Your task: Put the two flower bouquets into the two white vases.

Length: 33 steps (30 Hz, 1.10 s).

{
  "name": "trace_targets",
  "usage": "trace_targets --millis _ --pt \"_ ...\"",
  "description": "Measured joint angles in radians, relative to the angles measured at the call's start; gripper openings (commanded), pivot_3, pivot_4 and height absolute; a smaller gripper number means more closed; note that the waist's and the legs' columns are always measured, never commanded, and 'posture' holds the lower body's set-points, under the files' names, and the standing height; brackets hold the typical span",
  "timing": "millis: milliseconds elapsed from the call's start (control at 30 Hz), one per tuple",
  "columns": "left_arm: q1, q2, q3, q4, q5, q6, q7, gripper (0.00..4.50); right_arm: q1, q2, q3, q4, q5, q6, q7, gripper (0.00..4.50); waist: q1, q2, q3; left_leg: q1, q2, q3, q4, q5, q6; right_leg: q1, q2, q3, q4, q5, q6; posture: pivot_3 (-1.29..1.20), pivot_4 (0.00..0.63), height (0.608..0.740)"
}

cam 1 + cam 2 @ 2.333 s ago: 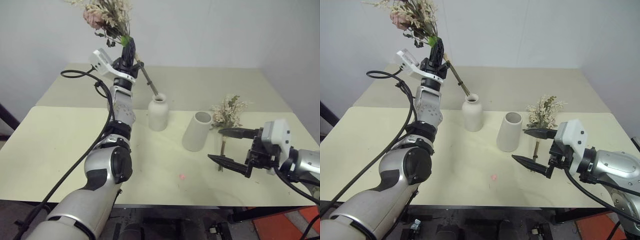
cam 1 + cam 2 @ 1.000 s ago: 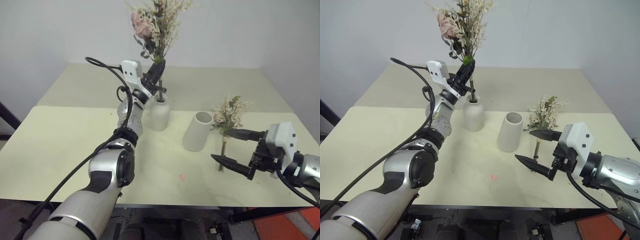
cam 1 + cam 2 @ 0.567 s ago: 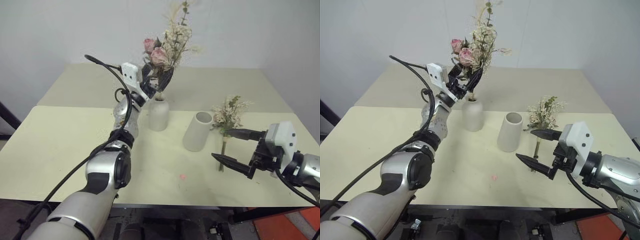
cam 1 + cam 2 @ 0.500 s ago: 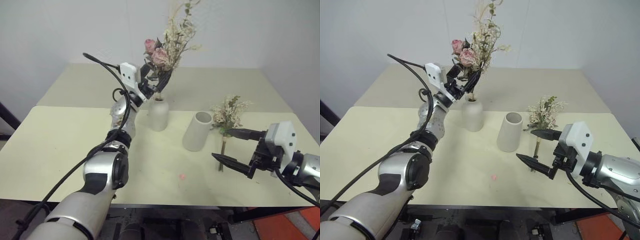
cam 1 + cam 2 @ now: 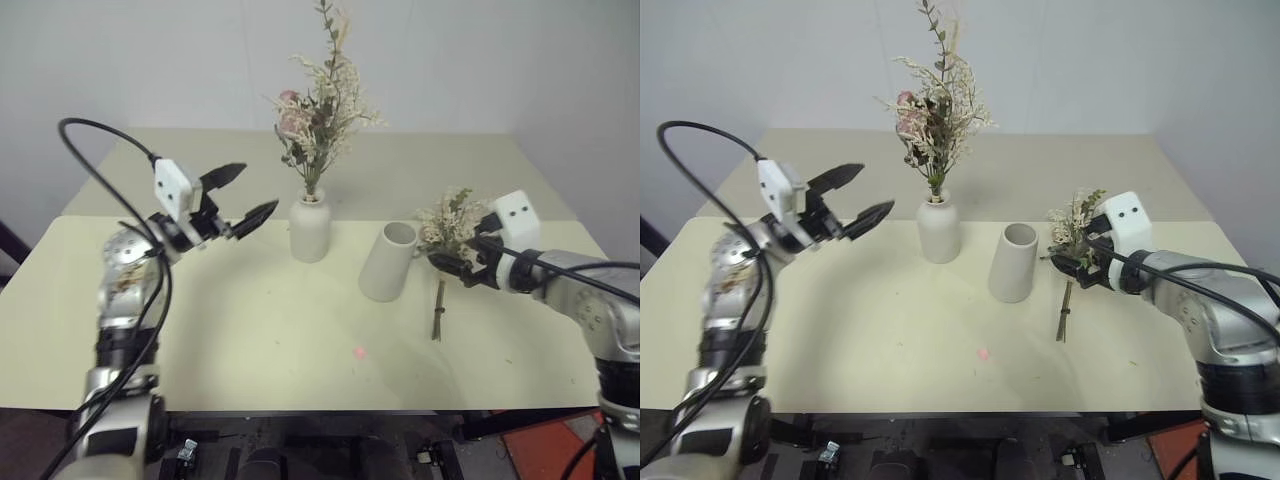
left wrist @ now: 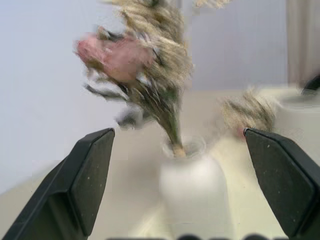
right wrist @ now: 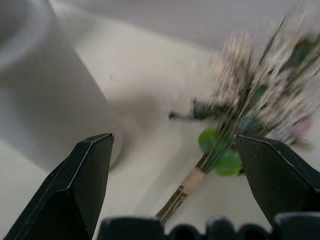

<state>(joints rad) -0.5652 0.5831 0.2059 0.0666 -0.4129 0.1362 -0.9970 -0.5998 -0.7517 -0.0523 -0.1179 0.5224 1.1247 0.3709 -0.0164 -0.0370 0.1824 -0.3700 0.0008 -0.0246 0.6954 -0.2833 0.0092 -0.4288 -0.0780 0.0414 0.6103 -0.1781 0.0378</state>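
White ceramic bottle vase (image 5: pixel 309 229) is shown holding one bouquet (image 5: pixel 316 112) upright, ahead of the wide-spread, empty jaws of the left gripper (image 5: pixel 243 195) and well apart from them. The second bouquet (image 7: pixel 235 135) is seen lying on the table (image 5: pixel 250 330) between the wide-spread jaws of the right gripper (image 5: pixel 1072 262), ungripped, beside the cylinder vase (image 5: pixel 386 261).
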Motion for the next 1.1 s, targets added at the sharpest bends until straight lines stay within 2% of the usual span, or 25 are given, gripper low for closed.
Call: trace_targets --millis 167,233,333,433,667,700,867,933,1100 --pt "0.127 0.157 0.035 -0.22 -0.081 0.136 -0.041 4.49 -0.069 0.041 0.049 0.189 -0.091 0.001 -0.027 4.5 0.009 0.001 0.0 -0.001 -0.001 0.0 0.0 0.0 0.0 0.0 -0.001 -0.001 -0.001 0.0 0.0 0.0 0.15 0.74" --pt "0.176 0.19 0.05 -0.293 -0.101 0.166 -0.041 4.49 -0.081 0.045 0.068 0.251 -0.127 -0.001 -0.027 4.5 0.007 0.001 0.0 -0.001 -0.001 0.0 0.0 0.0 0.0 0.0 -0.001 -0.001 -0.001 0.0 0.0 0.0 0.15 0.74" --pt "0.262 0.222 0.064 -0.372 -0.106 0.178 -0.042 4.5 -0.106 0.058 0.074 0.338 -0.155 -0.001 -0.022 3.93 0.0 0.001 0.0 0.0 -0.001 0.001 0.0 0.0 0.0 0.0 0.0 0.0 -0.001 0.0 0.0 0.0 0.15 0.74" --pt "0.312 0.228 0.086 -0.42 -0.126 0.198 -0.033 4.5 -0.142 0.053 0.074 0.382 -0.165 0.001 0.006 2.96 -0.007 0.001 0.001 0.001 0.0 0.001 0.0 0.0 0.0 0.0 0.001 0.0 0.0 0.0 0.0 0.0 0.15 0.74" --pt "0.368 0.23 0.112 -0.467 -0.14 0.201 0.0 4.5 -0.214 0.048 0.079 0.499 -0.197 0.0 0.071 0.39 -0.013 0.001 0.001 0.001 0.0 0.001 -0.001 0.0 0.0 0.0 0.0 0.0 -0.001 0.0 0.0 0.0 0.15 0.74" --pt "0.372 0.23 0.112 -0.467 -0.14 0.201 0.004 4.5 -0.221 0.048 0.078 0.51 -0.206 0.0 0.075 0.2 -0.013 0.001 0.001 0.001 0.0 0.001 -0.001 0.0 0.0 0.0 0.001 0.0 -0.001 0.0 0.0 0.0 0.15 0.74" --pt "0.374 0.229 0.103 -0.467 -0.138 0.193 0.009 4.5 -0.244 0.049 0.078 0.546 -0.23 -0.001 0.087 0.19 -0.014 0.001 0.001 0.001 0.0 0.001 -0.001 0.0 0.0 0.0 0.001 0.0 -0.001 0.0 0.0 0.0 0.15 0.74" --pt "0.371 0.228 0.093 -0.459 -0.135 0.186 0.008 4.5 -0.237 0.07 0.048 0.536 -0.246 -0.037 0.048 0.19 -0.016 0.001 0.001 0.001 0.0 0.001 -0.001 0.0 0.0 0.0 0.0 0.0 -0.001 0.0 0.0 0.0 0.15 0.74" --pt "0.321 0.218 0.064 -0.396 -0.112 0.151 0.006 4.5 -0.156 0.187 -0.133 0.334 -0.294 -0.394 -0.16 0.19 -0.021 0.002 0.001 -0.004 0.0 0.001 -0.001 0.0 0.0 -0.007 0.0 0.001 0.002 0.0 0.0 0.0 0.15 0.74"
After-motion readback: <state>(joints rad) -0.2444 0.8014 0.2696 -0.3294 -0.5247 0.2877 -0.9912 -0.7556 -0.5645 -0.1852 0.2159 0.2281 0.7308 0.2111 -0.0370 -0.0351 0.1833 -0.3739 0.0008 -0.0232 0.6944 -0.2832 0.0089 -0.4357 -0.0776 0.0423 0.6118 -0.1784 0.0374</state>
